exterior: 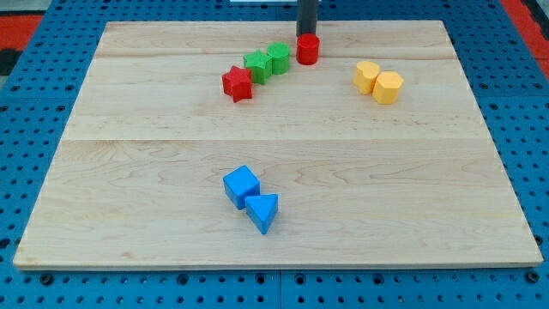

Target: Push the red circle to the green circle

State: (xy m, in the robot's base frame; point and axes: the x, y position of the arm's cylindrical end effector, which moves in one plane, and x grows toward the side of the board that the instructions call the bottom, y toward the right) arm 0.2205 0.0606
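The red circle point(308, 49) stands near the view's top, a little right of the middle. The green circle point(279, 58) is just to its left, a small gap between them. A green star point(256, 65) touches the green circle on its left, and a red star point(237, 83) lies lower left of that. My rod comes down from the view's top edge; my tip point(306, 35) is right behind the red circle, at its top side, and seems to touch it.
Two yellow blocks point(367, 75) point(388, 87) lie together at the right. A blue cube point(241, 185) and a blue triangle point(263, 212) touch near the view's bottom middle. The wooden board point(129, 215) lies on a blue pegboard.
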